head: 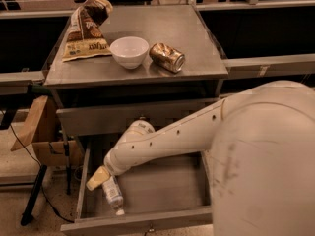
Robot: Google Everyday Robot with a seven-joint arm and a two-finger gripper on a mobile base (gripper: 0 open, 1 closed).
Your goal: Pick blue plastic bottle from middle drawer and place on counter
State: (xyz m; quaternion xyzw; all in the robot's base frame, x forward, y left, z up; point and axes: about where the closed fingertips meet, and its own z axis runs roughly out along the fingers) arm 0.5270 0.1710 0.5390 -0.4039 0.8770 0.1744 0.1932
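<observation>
The blue plastic bottle [113,192] lies on its side at the front left of the open middle drawer [167,186], its white cap pointing towards the drawer front. My gripper [97,179] hangs at the end of the white arm, low inside the drawer's left part. It is right at the bottle's far end and partly covers it. The counter [182,31] is the steel top above the drawers.
On the counter stand a chip bag [86,28], a white bowl [129,51] and a crushed brown-gold can [167,57]. The upper drawer [123,119] is shut. A cardboard box [42,132] and a dark stand are left of the cabinet. My white arm fills the right foreground.
</observation>
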